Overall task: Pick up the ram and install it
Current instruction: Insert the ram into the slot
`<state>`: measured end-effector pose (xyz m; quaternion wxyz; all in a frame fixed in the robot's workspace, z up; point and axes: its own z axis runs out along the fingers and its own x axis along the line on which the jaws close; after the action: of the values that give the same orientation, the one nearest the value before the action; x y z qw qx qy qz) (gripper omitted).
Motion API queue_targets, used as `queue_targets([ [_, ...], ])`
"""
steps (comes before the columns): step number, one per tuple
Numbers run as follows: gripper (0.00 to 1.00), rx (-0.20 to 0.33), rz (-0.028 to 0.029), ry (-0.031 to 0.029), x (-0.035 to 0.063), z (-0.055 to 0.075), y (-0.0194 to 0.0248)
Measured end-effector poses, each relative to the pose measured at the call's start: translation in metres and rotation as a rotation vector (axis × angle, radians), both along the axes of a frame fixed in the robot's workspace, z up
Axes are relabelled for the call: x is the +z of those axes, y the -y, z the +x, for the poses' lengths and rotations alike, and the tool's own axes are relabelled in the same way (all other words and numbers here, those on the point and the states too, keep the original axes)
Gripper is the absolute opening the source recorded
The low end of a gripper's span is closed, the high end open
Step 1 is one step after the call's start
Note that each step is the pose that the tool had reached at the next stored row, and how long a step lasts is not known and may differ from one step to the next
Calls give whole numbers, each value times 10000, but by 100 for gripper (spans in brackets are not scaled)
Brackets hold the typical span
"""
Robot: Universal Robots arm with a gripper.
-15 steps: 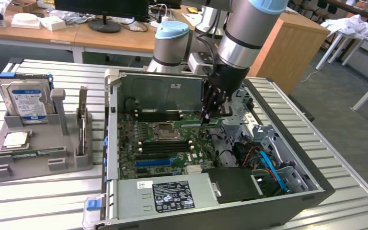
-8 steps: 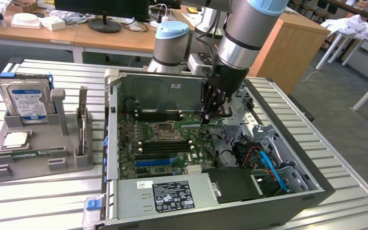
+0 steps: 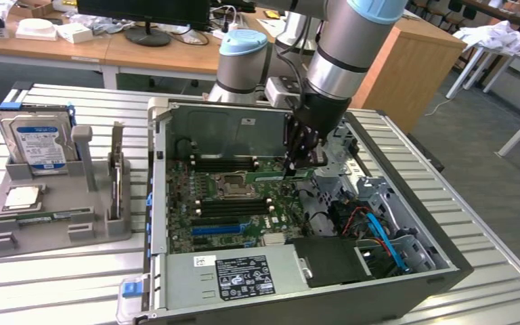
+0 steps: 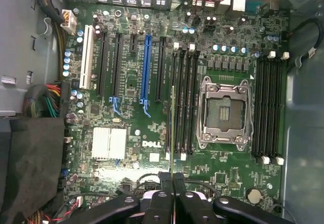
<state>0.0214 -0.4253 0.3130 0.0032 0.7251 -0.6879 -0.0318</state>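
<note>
Ram (image 3: 267,177), in the exterior view, is clamped on edge in the gripper (image 3: 298,162), low inside the open computer case (image 3: 378,288) over the motherboard (image 3: 181,203). Any tilt in that grasp could jam one end first.

In the wrist view the ram (image 4: 172,127) runs edge-on out from the clenched gripper (image 4: 173,183), just beside the memory slots (image 4: 185,102). If it is off the slot line, pressing would strike the board.
</note>
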Motion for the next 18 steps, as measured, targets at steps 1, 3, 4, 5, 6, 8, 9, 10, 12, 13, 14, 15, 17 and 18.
queue_targets([
  [1,12,0,0,0,-3,0,0],
  [3,12,0,0,0,-8,0,0],
  [4,12,0,0,0,-11,0,0],
  [5,12,0,0,0,-13,0,0],
  [6,12,0,0,0,-16,0,0],
  [8,12,0,1,0,-22,0,0],
  [9,12,0,1,0,-25,0,0],
  [10,12,0,0,0,-28,0,0],
  [12,12,0,0,0,-34,0,0],
  [13,12,0,0,0,-37,0,0],
  [14,12,0,0,0,-40,0,0],
  [15,12,0,0,0,-43,0,0],
  [17,12,0,0,0,-49,0,0],
  [18,12,0,0,0,-52,0,0],
])
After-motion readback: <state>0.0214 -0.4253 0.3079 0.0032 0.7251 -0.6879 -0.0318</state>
